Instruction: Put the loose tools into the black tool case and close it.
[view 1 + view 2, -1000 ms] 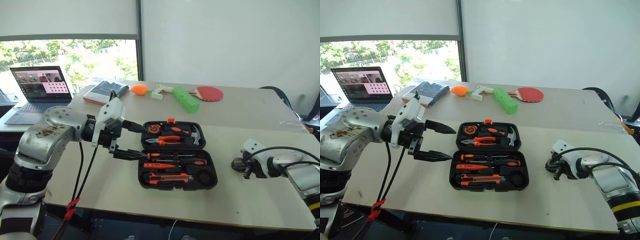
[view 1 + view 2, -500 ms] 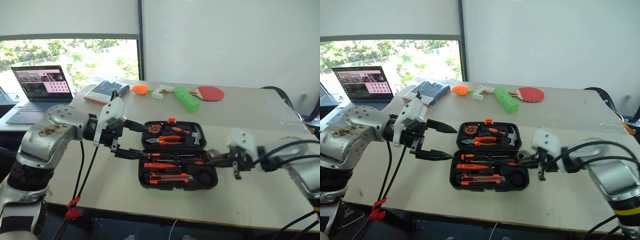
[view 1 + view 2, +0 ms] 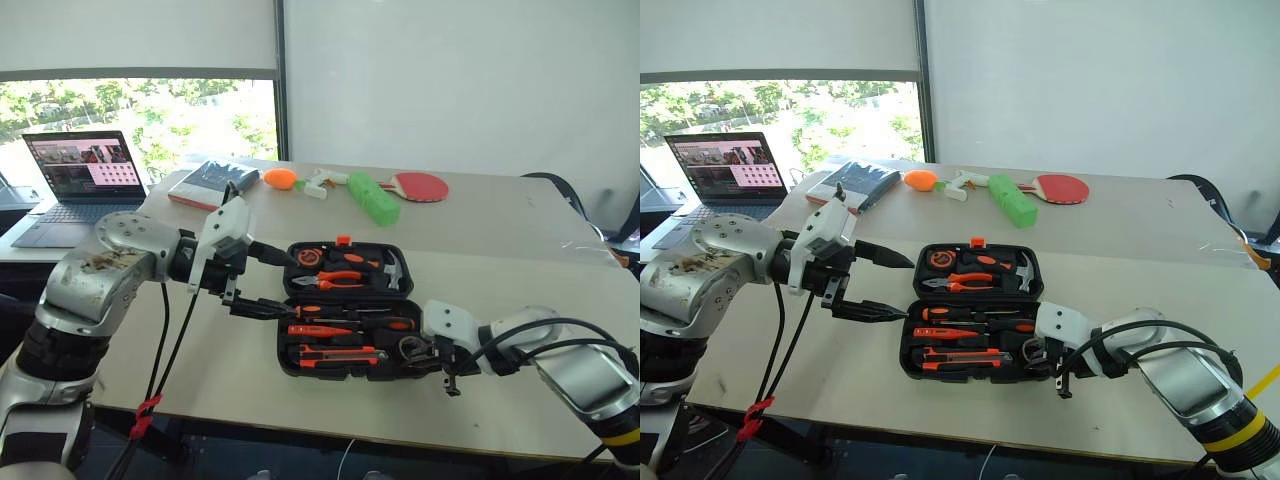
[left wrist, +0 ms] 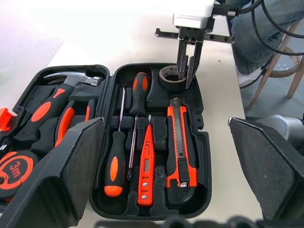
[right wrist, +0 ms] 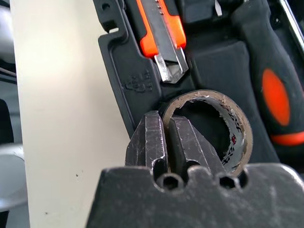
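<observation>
Currently the black tool case (image 3: 355, 310) lies open and flat on the worktop (image 3: 500, 240), its lid half toward the far side and its tray half toward the near edge. The lid half holds the pliers (image 3: 338, 281), the hammer (image 3: 390, 270) and the tape measure (image 3: 308, 258). The tray half holds two slim screwdrivers (image 4: 118, 142), a short red screwdriver (image 4: 146, 166) and the utility knife (image 4: 178, 142), each seated in its recess. The round dark disc (image 5: 213, 128), a ring with a worn pale rim, sits in the corner recess of the tray, just beside the knife's blade tip.

The right gripper (image 5: 164, 142) points down into that corner; its two fingers (image 5: 147, 142) are pressed together on the ring's rim, one outside the wall and one inside.

The left gripper (image 3: 262, 280) hangs above the worktop at the case's left side, near the hinge line, with its fingers (image 3: 270, 309) spread wide apart and nothing between them.

Beyond the case, well apart from it, lie a book (image 3: 212, 180), an orange spray bottle, a green block (image 3: 372, 197) and a red paddle (image 3: 420, 186). A laptop (image 3: 70, 185) stands open on a separate surface at far left.
</observation>
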